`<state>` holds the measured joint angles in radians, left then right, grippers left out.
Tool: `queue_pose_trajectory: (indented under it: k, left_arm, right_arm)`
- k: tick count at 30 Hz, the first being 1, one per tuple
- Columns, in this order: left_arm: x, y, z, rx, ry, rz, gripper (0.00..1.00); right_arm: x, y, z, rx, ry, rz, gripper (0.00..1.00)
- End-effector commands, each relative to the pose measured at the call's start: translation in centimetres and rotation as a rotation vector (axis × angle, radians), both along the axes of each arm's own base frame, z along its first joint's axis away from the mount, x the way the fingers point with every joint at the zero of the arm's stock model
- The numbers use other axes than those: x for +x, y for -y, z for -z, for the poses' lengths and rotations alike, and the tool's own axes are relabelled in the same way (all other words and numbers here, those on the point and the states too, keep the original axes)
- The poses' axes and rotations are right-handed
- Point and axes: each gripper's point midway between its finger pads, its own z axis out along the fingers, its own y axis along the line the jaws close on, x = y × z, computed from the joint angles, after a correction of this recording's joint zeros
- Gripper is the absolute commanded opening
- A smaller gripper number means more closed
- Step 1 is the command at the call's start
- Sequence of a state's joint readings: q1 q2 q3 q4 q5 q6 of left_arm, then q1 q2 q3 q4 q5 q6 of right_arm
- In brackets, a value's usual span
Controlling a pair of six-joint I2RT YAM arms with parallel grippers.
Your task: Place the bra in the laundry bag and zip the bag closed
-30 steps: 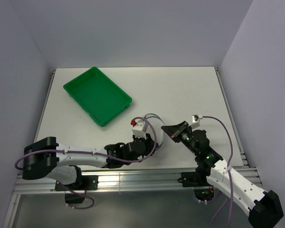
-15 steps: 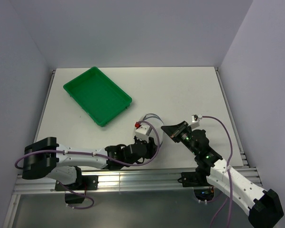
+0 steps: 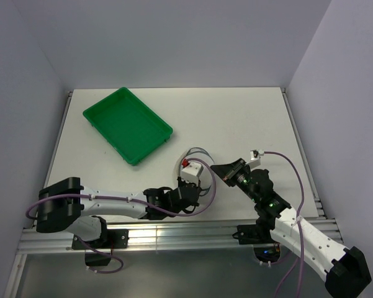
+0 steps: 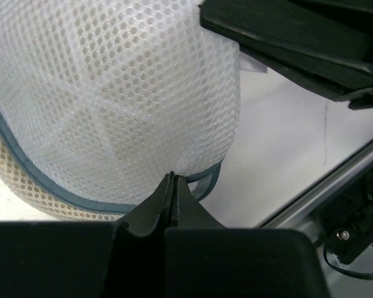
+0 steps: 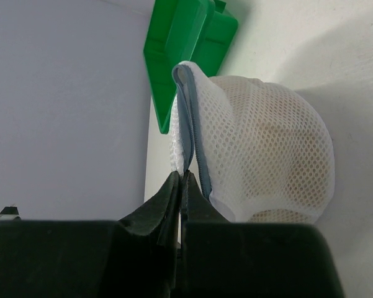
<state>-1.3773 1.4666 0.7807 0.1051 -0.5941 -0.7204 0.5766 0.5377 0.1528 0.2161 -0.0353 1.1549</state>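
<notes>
The laundry bag (image 3: 199, 155), white mesh with a grey-blue zipper rim, lies on the table between my two grippers, mostly hidden under the left wrist. No bra can be made out through the mesh; the mesh shows only a pale beige patch in the left wrist view (image 4: 26, 177). My left gripper (image 4: 174, 177) is shut on the bag's (image 4: 118, 93) zipper rim at the near edge. My right gripper (image 5: 183, 175) is shut on the zipper rim of the bag (image 5: 260, 149) from the right side; in the top view it (image 3: 213, 167) touches the bag.
A green tray (image 3: 104, 101) sits at the back left of the table, its corner also in the right wrist view (image 5: 192, 37). The metal rail at the table's near edge (image 4: 310, 198) lies just below the bag. The right gripper's black fingers (image 4: 285, 34) are close to the left gripper.
My left wrist has moved a little to the right and toward the near edge along the bag's rim. The right arm has stayed almost still, holding the bag.
</notes>
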Motion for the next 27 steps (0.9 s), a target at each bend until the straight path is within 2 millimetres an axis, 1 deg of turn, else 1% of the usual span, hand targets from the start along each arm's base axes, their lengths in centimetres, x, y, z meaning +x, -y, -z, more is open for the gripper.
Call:
queue_pose_trajectory:
  k: [1,4,10,12,13,14,15,16,17,18,19,21,22,25,27]
  left_arm:
    - [2.1,-1.3,-1.2,0.025,0.038,-0.101,0.0]
    - [2.7,-2.1,-1.8,0.015,0.052,-0.127,0.0]
    - [3.4,-3.1,-3.2,-0.04,0.071,-0.14,0.0]
    - [3.4,-3.4,-3.4,-0.052,0.071,-0.134,0.0]
    - [3.5,-3.4,-3.6,-0.067,0.071,-0.133,0.0]
    - [3.4,-3.3,-3.6,-0.076,0.07,-0.127,0.0]
    - [3.3,-3.4,-3.5,-0.086,0.066,-0.114,0.0]
    - [3.3,-3.2,-3.8,-0.108,0.067,-0.106,0.0]
    - [3.2,-3.0,-3.9,-0.119,0.064,-0.095,0.0]
    - [3.1,-3.1,-3.8,-0.126,0.062,-0.087,0.0]
    - [2.9,-2.8,-3.9,-0.139,0.056,-0.071,0.0]
    - [2.8,-2.7,-4.3,-0.162,0.06,-0.06,0.0]
    - [2.6,-2.6,-4.4,-0.173,0.057,-0.049,0.0]
    - [2.4,-2.6,-4.8,-0.202,0.054,-0.041,0.0]
    - [2.3,-2.5,-4.8,-0.212,0.049,-0.037,0.0]
  right_arm:
    - [-0.2,-0.2,-0.7,0.014,0.029,-0.015,0.0]
    - [-0.4,-0.1,-0.2,0.008,0.02,-0.016,0.0]
    - [-0.9,-0.2,0.9,0.002,-0.003,-0.035,0.0]
    - [-1.1,-0.3,1.2,-0.005,-0.007,-0.044,0.05]
    - [-1.1,-0.2,1.5,-0.013,-0.013,-0.045,0.09]
    - [-1.2,-0.3,1.4,-0.019,-0.009,-0.051,0.19]
    - [-1.3,-0.2,1.2,-0.018,0.0,-0.05,0.25]
    - [-1.3,-0.1,1.4,-0.032,-0.001,-0.051,0.35]
    - [-1.4,-0.1,1.4,-0.038,0.001,-0.052,0.4]
    - [-1.4,0.0,0.9,-0.039,0.012,-0.051,0.45]
    - [-1.5,0.1,1.2,-0.056,0.007,-0.053,0.55]
    - [-1.8,0.1,1.2,-0.065,0.005,-0.062,0.62]
    - [-1.9,0.2,1.3,-0.069,0.006,-0.064,0.7]
    - [-2.3,0.2,1.6,-0.081,0.001,-0.077,0.84]
    - [-2.6,0.2,1.5,-0.078,0.005,-0.086,0.9]
